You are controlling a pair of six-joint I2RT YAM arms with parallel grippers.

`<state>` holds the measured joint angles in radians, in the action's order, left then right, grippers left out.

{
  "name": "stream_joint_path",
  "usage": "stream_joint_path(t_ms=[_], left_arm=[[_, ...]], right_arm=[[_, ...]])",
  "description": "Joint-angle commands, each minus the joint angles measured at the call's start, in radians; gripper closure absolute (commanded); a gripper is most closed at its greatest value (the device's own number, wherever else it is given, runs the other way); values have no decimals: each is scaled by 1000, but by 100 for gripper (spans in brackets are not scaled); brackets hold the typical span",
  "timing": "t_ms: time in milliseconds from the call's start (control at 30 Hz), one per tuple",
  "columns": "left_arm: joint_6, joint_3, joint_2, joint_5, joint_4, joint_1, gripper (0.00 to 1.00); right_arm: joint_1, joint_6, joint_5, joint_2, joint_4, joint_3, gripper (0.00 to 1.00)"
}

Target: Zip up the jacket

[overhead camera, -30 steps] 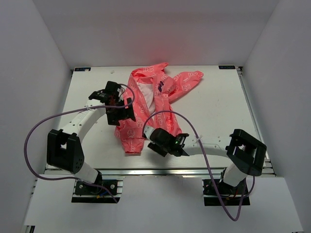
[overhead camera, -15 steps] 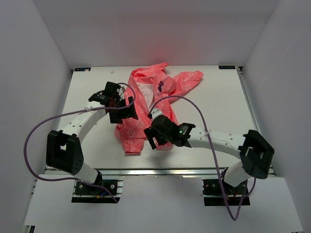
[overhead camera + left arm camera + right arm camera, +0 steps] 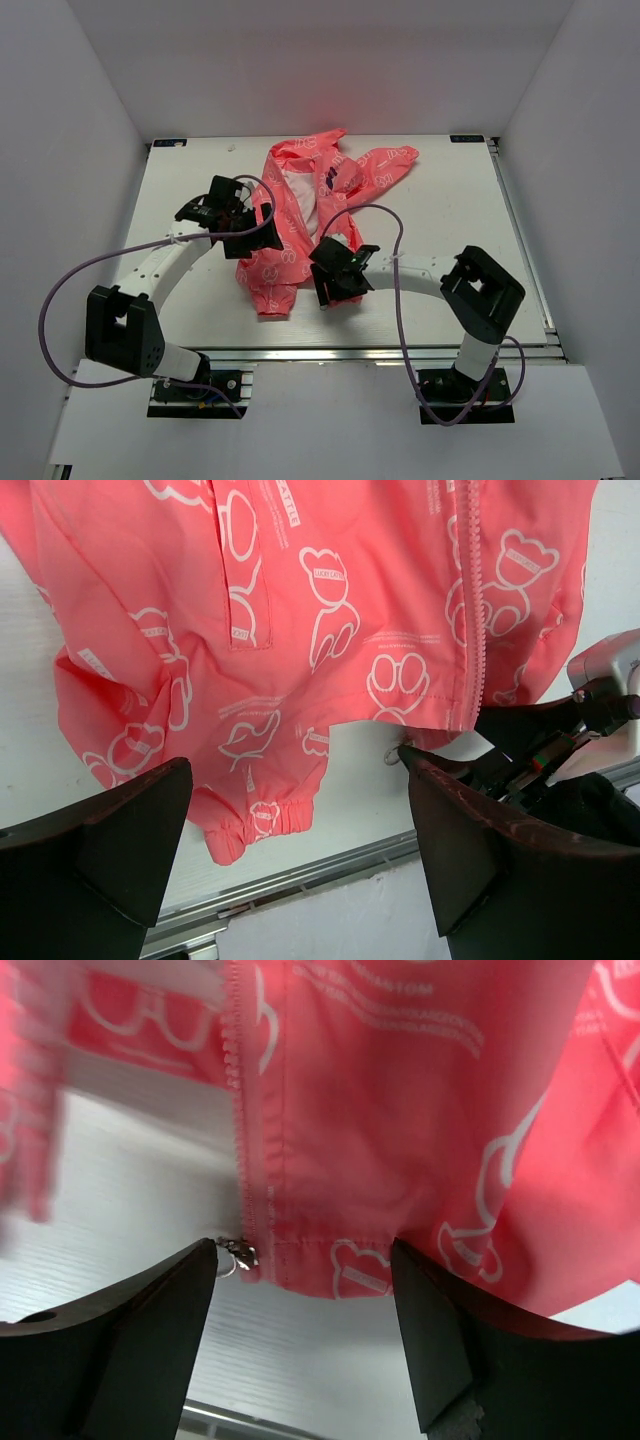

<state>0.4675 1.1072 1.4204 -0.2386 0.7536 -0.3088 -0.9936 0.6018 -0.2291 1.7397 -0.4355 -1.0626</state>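
Note:
The coral-pink jacket (image 3: 275,270) with white outline motifs lies crumpled mid-table, its white lining (image 3: 300,195) showing and one sleeve (image 3: 385,165) stretched to the back right. My left gripper (image 3: 255,235) hovers open over the jacket's left front panel (image 3: 330,600), holding nothing. My right gripper (image 3: 332,285) is open at the bottom hem (image 3: 400,1110). The small metal zipper slider (image 3: 240,1253) sits at the hem just inside its left finger (image 3: 150,1340), with the zipper teeth (image 3: 240,1110) running up from it. The slider also shows in the left wrist view (image 3: 392,752).
A cuffed sleeve end (image 3: 245,825) lies near the table's front metal rail (image 3: 300,875). White enclosure walls stand on three sides. The right arm's purple cable (image 3: 400,300) loops over the table beside the jacket.
My right gripper has lowered slightly at the jacket's bottom hem and turned toward it. My left gripper has shifted slightly over the left panel.

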Motion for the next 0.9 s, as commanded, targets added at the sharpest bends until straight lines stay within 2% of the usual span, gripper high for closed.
stream_joint_path(t_ms=[0, 167, 333, 567, 867], left_arm=[[-9, -13, -57, 19, -13, -1, 2], [-9, -23, -63, 13, -14, -1, 2], [-6, -27, -67, -5, -30, -1, 2], [-12, -24, -69, -2, -28, -1, 2], [-18, -43, -80, -2, -31, -1, 2]], right_arm=[[-2, 49, -24, 41, -37, -22, 25], [1, 64, -64, 57, -39, -14, 36], [0, 30, -16, 11, -5, 13, 25], [0, 32, -67, -74, -68, -30, 25], [0, 24, -130, -74, -89, -54, 26]])
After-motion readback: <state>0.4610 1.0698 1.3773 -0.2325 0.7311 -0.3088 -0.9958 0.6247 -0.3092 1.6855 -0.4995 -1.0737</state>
